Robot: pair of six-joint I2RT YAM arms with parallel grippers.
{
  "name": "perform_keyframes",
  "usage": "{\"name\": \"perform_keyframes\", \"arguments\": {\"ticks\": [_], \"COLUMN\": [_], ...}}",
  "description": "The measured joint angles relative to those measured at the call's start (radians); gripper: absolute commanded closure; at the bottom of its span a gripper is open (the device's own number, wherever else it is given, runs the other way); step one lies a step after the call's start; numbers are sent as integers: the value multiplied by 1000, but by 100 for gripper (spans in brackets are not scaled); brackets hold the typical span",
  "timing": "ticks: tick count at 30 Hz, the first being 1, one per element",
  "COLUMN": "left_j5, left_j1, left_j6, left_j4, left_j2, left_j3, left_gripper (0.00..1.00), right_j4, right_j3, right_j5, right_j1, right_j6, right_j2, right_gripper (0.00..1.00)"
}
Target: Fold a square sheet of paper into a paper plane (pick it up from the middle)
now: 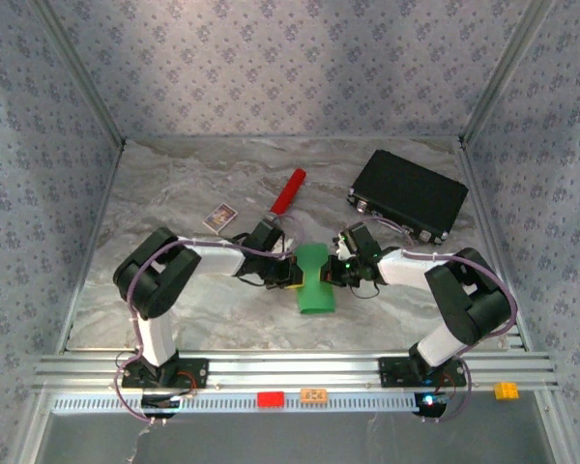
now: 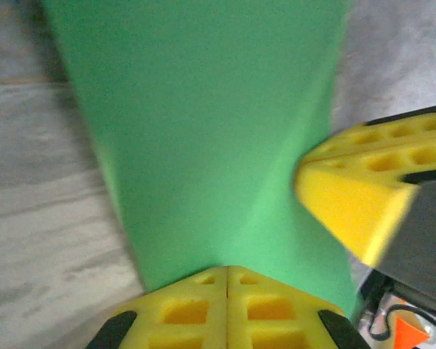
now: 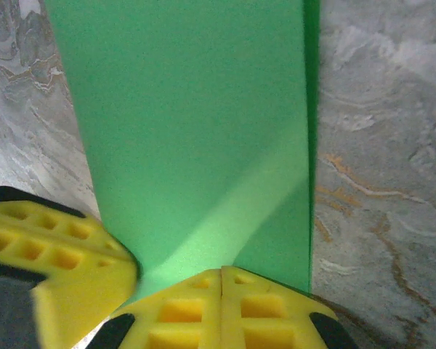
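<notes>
The square sheet of paper, bright green, is doubled into a narrow strip in the middle of the table. It has not taken the shape of the paper plane. My left gripper is at the strip's left edge and my right gripper at its right edge, facing each other. In the left wrist view the yellow fingertips meet with no gap, and the paper runs in at them with a crease slanting away. The right wrist view shows the same: closed fingertips, paper pinched, and the other gripper's finger at lower left.
A red cylinder and a small printed card lie behind the left arm. A black case sits at the back right. Patterned walls enclose the marble table on three sides, and a metal rail runs along the near edge.
</notes>
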Motion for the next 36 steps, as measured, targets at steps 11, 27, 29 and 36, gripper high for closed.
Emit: {"name": "perform_keyframes", "arguments": {"ticks": [11, 27, 29, 36], "left_j5": [-33, 50, 47, 50], "left_j1": [-2, -32, -32, -25], "left_j6": [38, -72, -65, -11], "left_j4": [-17, 42, 34, 60], "left_j2": [-24, -56, -44, -30], "left_j3": [-5, -14, -25, -77], "left_gripper": [94, 92, 93, 94], "right_j4": [6, 14, 14, 21], "right_j3": [-5, -10, -11, -14], "right_j5": [8, 16, 16, 16], "right_j1": [7, 11, 11, 11], "right_j6": [15, 25, 27, 34], "right_j2": [-5, -8, -8, -9], "right_gripper": [100, 100, 100, 100]}}
